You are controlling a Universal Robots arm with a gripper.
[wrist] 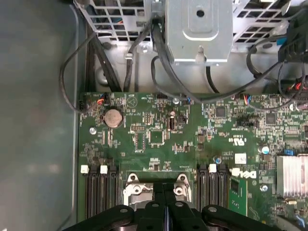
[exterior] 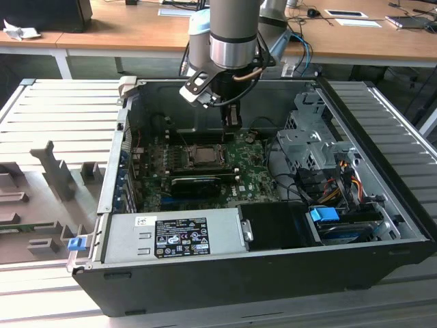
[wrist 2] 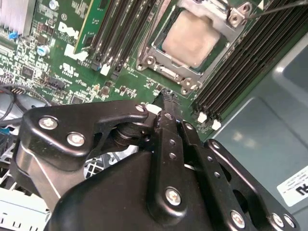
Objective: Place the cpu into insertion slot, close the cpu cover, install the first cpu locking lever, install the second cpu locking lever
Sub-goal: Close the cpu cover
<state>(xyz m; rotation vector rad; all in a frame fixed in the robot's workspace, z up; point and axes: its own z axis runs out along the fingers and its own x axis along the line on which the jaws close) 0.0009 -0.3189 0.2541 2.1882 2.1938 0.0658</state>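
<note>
Gripper [wrist 2: 166,97] shut on nothing, near the slot [wrist 2: 153,57], pale beige square cpu [wrist 2: 192,38] lying in it, white logo lettering on green board [wrist 2: 62,53], black printed label [exterior: 181,237] on grey box.

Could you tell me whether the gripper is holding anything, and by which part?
Nothing is held: the gripper is shut and empty, close to the seated cpu.
</note>
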